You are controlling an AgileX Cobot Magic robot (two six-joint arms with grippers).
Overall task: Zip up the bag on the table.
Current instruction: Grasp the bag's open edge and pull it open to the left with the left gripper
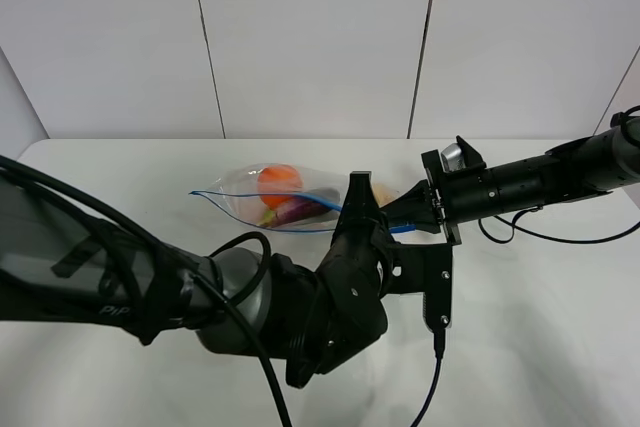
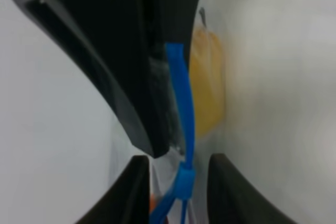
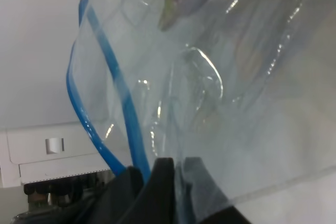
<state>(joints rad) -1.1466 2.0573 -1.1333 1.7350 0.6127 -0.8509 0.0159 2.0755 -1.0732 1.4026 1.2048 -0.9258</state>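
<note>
Your right claw (image 3: 161, 178) is pressed together on the end of the bag (image 1: 245, 201), which lies on the counter (image 1: 540, 327) stretching away from its tips. Right beside it, your left claw (image 2: 179, 171) stands slightly spread astride the blue zip strip (image 2: 181, 93) (neither finger seems to touch it).

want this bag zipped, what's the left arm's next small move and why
Likely close the left gripper onto the blue zipper strip: it runs between the jaws with gaps either side, and the right gripper pinches the bag at one end.
</note>
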